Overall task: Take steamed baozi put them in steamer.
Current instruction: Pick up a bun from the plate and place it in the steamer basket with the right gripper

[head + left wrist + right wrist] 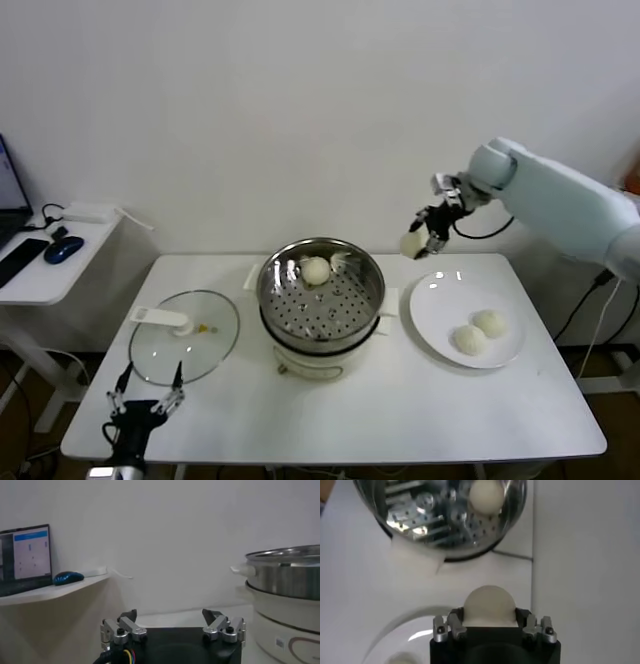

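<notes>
- On the side desk at far left sit a dark laptop edge, a black keyboard [20, 260] and a dark blue computer mouse [63, 249]; they are well apart from the work and play no part in it.
- The left gripper [146, 402] is parked well above the near-left edge of the white rectangular table [400, 420], its two fingers spread apart and empty, just in front of the lid.
- The round glass lid with a white handle [185, 335] lies flat on the table beside the pot, so the steamer mouth is uncovered.
- The round shiny stainless-steel steamer basket [321, 290], on its white electric pot base, stands mid-table; one smooth cream-white bun [316, 270] already rests on its perforated floor near the far wall.
- The right gripper [424, 236] hangs in the air between steamer and plate, raised above the table, its fingers clamped on a second cream-white baozi [412, 244].
- I judge this the carrying step: the next move calls for travelling toward the basket, clearing its raised rim, then lowering over a bare patch beside the bun inside before letting go.
- The flat white plate [440, 300] at right holds two more buns [480, 332], still to be moved.
</notes>
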Robot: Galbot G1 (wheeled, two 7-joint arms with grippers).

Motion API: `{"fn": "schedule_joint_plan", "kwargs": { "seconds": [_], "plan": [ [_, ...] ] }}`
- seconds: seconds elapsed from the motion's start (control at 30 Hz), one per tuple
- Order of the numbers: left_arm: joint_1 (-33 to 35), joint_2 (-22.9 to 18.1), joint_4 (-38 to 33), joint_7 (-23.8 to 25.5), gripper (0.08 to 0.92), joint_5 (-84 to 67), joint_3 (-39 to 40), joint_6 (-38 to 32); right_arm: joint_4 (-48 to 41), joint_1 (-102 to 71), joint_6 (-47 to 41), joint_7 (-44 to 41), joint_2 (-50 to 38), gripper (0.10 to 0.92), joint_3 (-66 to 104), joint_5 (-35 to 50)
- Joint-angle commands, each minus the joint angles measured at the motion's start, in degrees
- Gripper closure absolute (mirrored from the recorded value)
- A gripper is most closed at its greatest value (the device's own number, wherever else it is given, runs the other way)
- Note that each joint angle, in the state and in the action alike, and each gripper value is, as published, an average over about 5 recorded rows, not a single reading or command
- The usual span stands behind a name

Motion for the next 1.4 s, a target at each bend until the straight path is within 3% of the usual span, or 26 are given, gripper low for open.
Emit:
{"fn": "schedule_joint_plan", "kwargs": {
  "seconds": [0.03,0.33,0.7,1.4],
  "plan": [
    [-0.1,0.2,-0.6,0.0,0.177,0.2,0.3,0.4,10.8,10.1,-6.1,1.8,4.1,0.355,-8.7,15.8],
    [-0.6,-0.1,-1.7,-0.1,0.177,1.5,1.0,0.9,9.6,4.2,-8.3,4.4,14.8,0.354,-6.8,15.9],
    [0.5,0.1,-2.0,-0.1,0.177,0.9,0.3,0.4,0.5,-4.0,-8.0,4.5,23.9,0.347,-5.7,11.6],
    [0.8,0.3,-1.4,-0.2,0.177,0.6,0.0,0.0,-5.7,-9.1,-6.7,4.0,26.1,0.347,-3.6,6.4]
  ]
}}
